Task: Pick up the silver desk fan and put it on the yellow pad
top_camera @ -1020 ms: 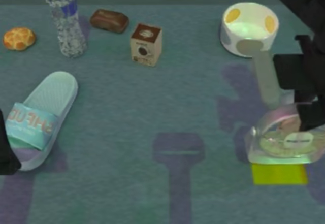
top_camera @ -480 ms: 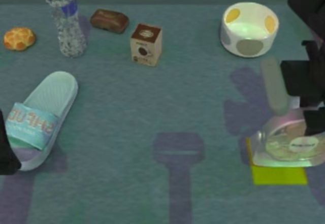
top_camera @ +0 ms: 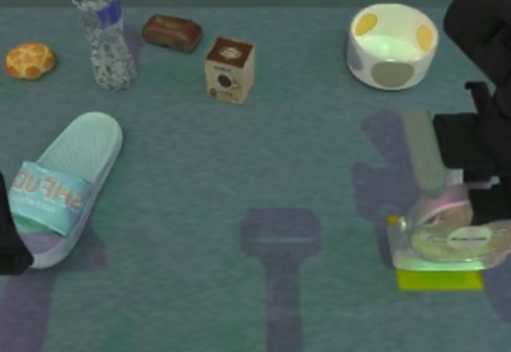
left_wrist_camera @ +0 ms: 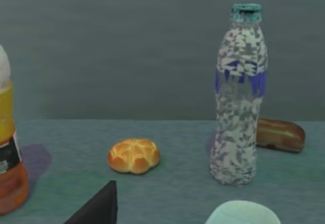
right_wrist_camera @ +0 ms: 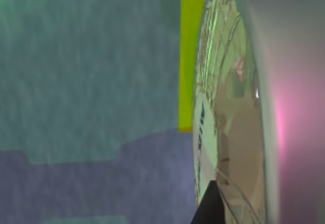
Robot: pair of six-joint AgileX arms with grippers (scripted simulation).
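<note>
The silver desk fan [top_camera: 447, 240] hangs tilted at the table's right side, its grille face turned upward, over the yellow pad [top_camera: 439, 280]. Only a front strip of the pad shows. My right gripper [top_camera: 479, 208] is shut on the fan from behind. In the right wrist view the fan [right_wrist_camera: 238, 107] fills the right side, a dark fingertip [right_wrist_camera: 210, 209] lies against its grille, and the pad [right_wrist_camera: 192, 56] shows beside it. I cannot tell whether the fan touches the pad. My left gripper [top_camera: 6, 244] is parked open at the left edge.
A white bowl with yellow and grey dots [top_camera: 393, 45] stands behind the fan. At the back left are a small brown box [top_camera: 230, 69], a brown bar [top_camera: 172, 32], a water bottle [top_camera: 102, 29] and a bread roll [top_camera: 30, 60]. A pale slipper [top_camera: 60, 188] lies at the left.
My right gripper has carried the fan a little toward the table's front and lower, so it now covers more of the yellow pad. The left arm has not moved.
</note>
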